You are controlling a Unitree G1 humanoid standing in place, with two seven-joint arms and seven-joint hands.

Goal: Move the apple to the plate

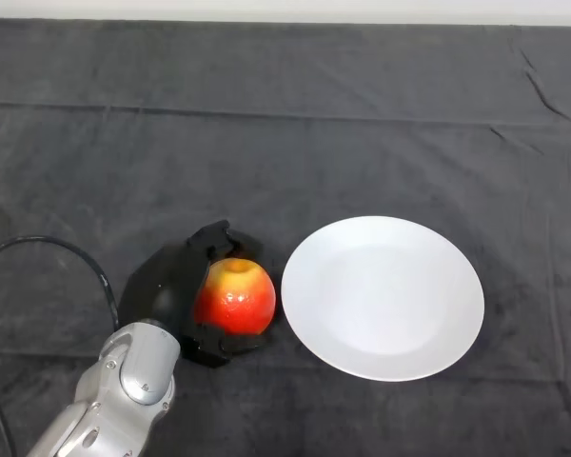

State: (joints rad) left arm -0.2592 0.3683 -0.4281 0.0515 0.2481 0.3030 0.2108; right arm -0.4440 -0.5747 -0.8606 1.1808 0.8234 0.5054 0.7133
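Observation:
A red and yellow apple [234,295] sits in my black left hand [171,286], just left of the white plate [383,297]. The fingers [221,238] curl over the apple's far side and the thumb wraps under its near side, so the hand is shut on it. The apple's right edge is a little short of the plate's left rim. The plate holds nothing. My silver-grey arm comes in from the lower left.
A dark wrinkled cloth [295,143] covers the whole table. A pale strip of wall or table edge runs along the top of the view.

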